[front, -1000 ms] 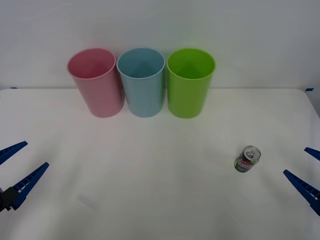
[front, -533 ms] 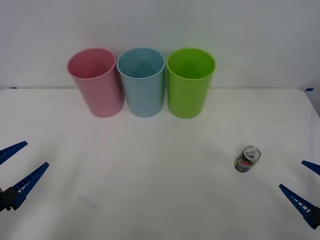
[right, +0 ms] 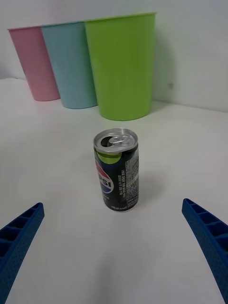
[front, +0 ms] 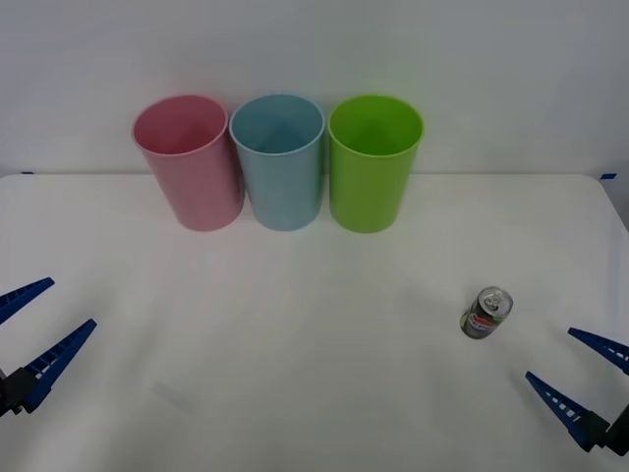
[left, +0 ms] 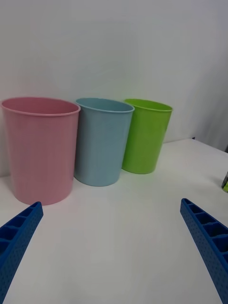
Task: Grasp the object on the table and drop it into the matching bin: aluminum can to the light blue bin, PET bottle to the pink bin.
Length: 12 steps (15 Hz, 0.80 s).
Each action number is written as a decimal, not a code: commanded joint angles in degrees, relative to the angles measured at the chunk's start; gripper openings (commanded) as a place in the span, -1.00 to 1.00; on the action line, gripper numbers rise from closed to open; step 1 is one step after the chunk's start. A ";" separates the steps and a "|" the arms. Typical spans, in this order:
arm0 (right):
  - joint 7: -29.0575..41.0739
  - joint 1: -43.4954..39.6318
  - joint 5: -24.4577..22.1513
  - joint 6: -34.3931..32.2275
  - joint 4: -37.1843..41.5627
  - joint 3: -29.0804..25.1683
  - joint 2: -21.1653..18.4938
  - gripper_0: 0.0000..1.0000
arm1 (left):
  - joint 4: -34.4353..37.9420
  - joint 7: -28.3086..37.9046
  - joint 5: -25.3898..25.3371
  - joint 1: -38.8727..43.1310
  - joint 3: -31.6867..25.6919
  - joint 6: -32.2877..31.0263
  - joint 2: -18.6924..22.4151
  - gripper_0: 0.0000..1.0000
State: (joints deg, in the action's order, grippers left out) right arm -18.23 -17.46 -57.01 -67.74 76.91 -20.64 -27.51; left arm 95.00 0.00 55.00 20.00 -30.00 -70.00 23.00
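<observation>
A small dark aluminum can [front: 486,313] [right: 116,171] with a silver top and a red-and-white label stands upright on the white table [front: 314,334], towards the right. My right gripper [front: 580,378] [right: 114,247] is open at the front right, a short way from the can, with the can centred ahead between its blue fingers. The pink bin [front: 189,160] [left: 39,147], the light blue bin [front: 280,159] [left: 102,140] and a lime green bin [front: 372,160] stand in a row at the back. My left gripper [front: 39,327] waits open at the front left edge.
The lime green bin [right: 122,64] stands behind the can in the right wrist view, beside the light blue bin [right: 70,64] and the pink bin [right: 35,61]. A pale wall rises behind the bins. Bare tabletop lies between the can and the bins.
My right gripper has moved inward and towards the table's front edge, coming into fuller view near the can. The can, the bins and the left gripper have stayed put.
</observation>
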 commanded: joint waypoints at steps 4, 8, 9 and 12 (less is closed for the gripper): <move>-0.93 5.24 -0.03 1.73 -6.33 3.95 0.00 1.00 | 0.00 0.00 0.00 0.00 0.00 0.00 0.00 1.00; -1.54 6.91 -0.03 5.33 -6.68 6.32 0.53 1.00 | 0.00 0.00 0.00 0.00 0.00 0.00 0.00 1.00; -1.72 7.35 -0.39 6.04 -6.77 6.58 1.06 1.00 | 0.00 0.00 0.00 0.00 0.00 0.00 0.00 1.00; -1.81 8.67 -2.06 7.53 -6.68 6.67 3.25 1.00 | 0.00 0.00 0.00 0.00 0.00 0.00 0.00 1.00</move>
State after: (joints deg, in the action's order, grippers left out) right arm -20.03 -9.06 -58.66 -60.54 70.20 -13.97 -24.79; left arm 95.00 0.00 55.00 20.00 -30.00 -70.00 23.00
